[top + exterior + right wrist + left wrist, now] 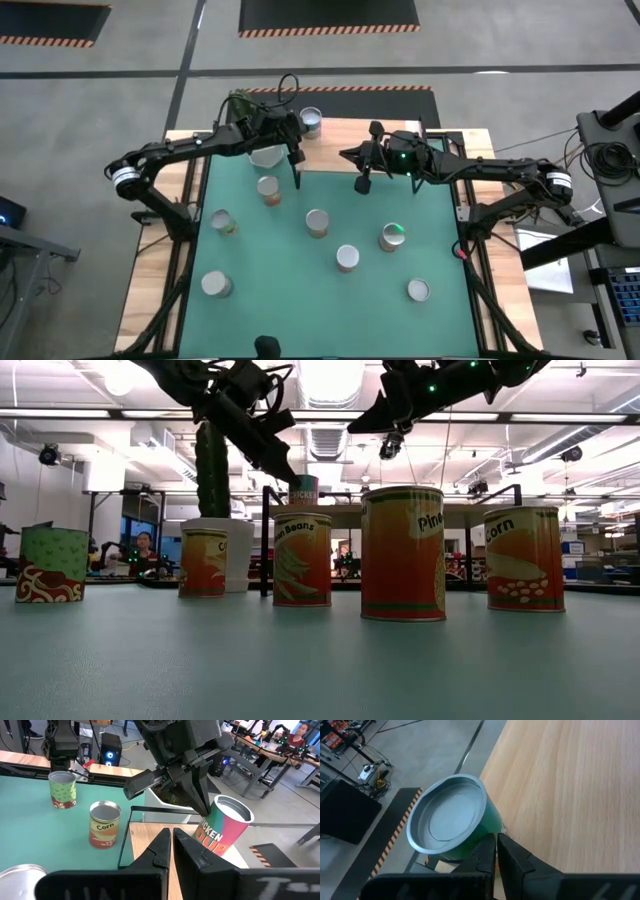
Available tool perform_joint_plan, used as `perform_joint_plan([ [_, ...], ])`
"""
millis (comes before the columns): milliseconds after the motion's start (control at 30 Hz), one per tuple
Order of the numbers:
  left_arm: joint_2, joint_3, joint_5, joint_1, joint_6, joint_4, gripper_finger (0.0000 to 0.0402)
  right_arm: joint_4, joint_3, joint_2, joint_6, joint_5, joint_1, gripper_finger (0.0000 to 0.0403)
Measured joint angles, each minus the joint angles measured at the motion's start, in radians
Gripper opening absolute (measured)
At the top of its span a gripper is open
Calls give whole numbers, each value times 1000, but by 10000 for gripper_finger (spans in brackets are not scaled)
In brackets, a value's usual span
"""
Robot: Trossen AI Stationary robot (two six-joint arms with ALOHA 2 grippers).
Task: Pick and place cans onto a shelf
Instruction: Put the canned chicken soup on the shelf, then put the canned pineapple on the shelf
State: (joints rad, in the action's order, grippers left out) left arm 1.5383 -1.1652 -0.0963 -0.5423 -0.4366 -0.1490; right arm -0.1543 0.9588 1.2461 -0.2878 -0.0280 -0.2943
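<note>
One can (311,122) stands on the shelf (340,135) with both grippers, left (297,170) and right (364,180), jaws closed and empty beside it, while seven cans wait on the tabletop (300,290).

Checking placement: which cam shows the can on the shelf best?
Right wrist view: the can stands on the shelf with its label and open rim visible, the left gripper beside it. Left wrist view shows mostly its top. High view shows only a small top; low view, a sliver.
</note>
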Motion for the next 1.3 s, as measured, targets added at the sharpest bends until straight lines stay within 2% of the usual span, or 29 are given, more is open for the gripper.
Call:
perform_joint_plan([
  [600,-2,1,0,-1,5,0,0,1,0,0,7,0,0,9],
  [833,-42,1,2,32,21,-44,0,15,0,-1,25,1,10,9],
  [933,-76,3,12,56,38,-80,0,25,0,-1,27,0,31,9],
  [1133,-198,60,127,133,101,-100,0,29,0,-1,66,1,91,9],
  [1300,-329,142,133,231,151,-81,0,32,0,-1,123,0,138,9],
])
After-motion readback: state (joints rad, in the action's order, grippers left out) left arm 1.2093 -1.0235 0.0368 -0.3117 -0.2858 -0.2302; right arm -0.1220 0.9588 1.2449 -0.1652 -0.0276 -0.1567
